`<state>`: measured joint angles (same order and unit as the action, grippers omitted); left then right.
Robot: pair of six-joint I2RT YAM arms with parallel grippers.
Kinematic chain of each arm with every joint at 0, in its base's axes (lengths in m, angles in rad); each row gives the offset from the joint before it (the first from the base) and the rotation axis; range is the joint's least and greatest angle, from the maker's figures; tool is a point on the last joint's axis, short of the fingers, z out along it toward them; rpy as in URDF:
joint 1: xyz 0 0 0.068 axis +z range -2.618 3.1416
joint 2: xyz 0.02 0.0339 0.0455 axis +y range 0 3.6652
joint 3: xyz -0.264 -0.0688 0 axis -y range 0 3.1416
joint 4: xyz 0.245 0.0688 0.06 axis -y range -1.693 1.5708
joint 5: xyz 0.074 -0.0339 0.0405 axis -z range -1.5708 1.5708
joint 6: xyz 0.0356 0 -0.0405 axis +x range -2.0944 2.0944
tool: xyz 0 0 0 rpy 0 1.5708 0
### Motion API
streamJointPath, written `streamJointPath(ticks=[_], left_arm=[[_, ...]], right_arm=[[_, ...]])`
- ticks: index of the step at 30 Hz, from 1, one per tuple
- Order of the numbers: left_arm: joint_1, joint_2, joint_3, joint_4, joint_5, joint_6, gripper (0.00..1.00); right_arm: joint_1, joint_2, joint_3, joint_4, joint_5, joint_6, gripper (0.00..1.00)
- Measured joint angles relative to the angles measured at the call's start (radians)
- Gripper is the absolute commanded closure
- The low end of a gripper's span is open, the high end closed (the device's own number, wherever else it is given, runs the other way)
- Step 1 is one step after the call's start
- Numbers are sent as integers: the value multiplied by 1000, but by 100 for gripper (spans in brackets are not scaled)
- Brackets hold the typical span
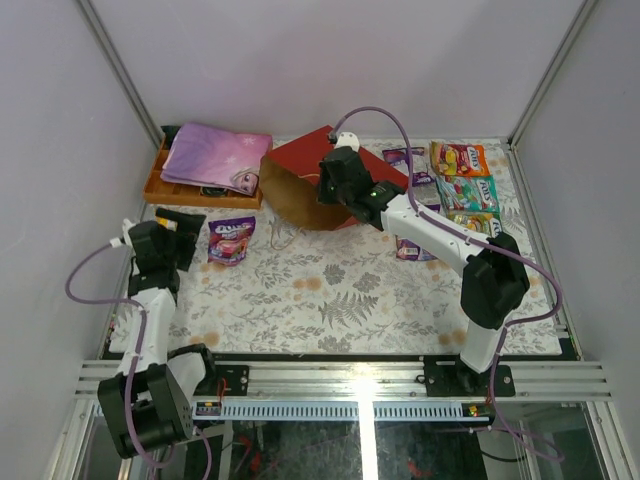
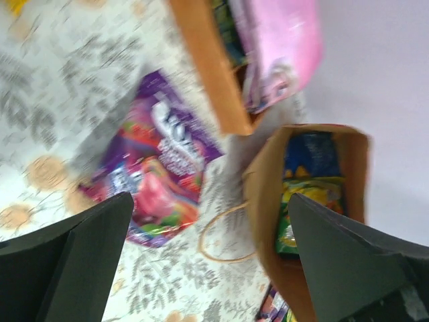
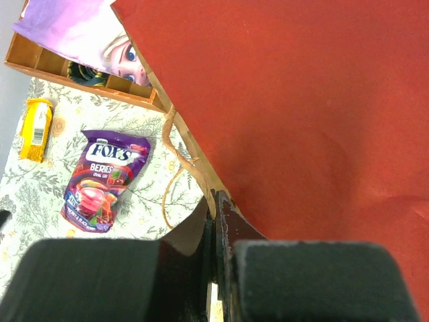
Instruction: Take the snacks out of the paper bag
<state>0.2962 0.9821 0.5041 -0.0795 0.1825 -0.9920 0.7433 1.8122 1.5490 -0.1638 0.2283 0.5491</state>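
- Left tool (image 2: 211,221): jaws wide apart, holding nothing, above purple Fox's packet (image 1: 231,240) on worktop (image 1: 330,290).
- Orange tray (image 1: 156,188), pink cloth (image 1: 215,155) on it, back left.
- Paper bag (image 1: 305,158) on its side, mouth facing left, blue and green packets (image 2: 305,194) inside.
- Right tool (image 3: 216,201) pinched tight on the bag's handle.
- Snack packets (image 1: 465,190) laid out far right.

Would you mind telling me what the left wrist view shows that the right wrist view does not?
Only the left wrist view looks into the paper bag, where a blue packet and a green-yellow packet sit inside. Only the right wrist view shows the bag's red outside, the right gripper shut on its handle, and a small yellow packet apart from the bag. Both show the purple Fox's packet, the orange tray with the pink-purple cloth, and the bag's handle.
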Motion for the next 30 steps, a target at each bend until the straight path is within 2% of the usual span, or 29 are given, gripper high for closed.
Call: streamJointPath(ticks=[2,3,6,7,8,12,18,20,25,30], left_arm=[[-5,-30,62,-23,-8,28,16],[-12,-40,88,-26,-9,43,29],[-61,-42,114,-23,-3,74,77],[-89,-32,114,-22,1,91,89],[-108,-19,113,-18,4,86,94],[-168,95,82,57,19,94,100],[-177,425,-8,222,37,77,100],[-178,493,-21,271,41,63,100],[-182,476,-13,275,-34,66,100],[-185,316,15,144,-154,74,99]], right_arm=[[0,0,0,2,-13,1,100],[0,0,0,3,-18,2,100],[0,1,0,9,-40,6,100],[0,2,0,11,-44,9,100],[0,2,0,12,-49,10,100],[0,3,0,13,-59,12,100],[0,3,0,13,-63,12,100],[0,3,0,13,-63,12,100],[0,3,0,13,-63,12,100],[0,3,0,12,-63,12,100]])
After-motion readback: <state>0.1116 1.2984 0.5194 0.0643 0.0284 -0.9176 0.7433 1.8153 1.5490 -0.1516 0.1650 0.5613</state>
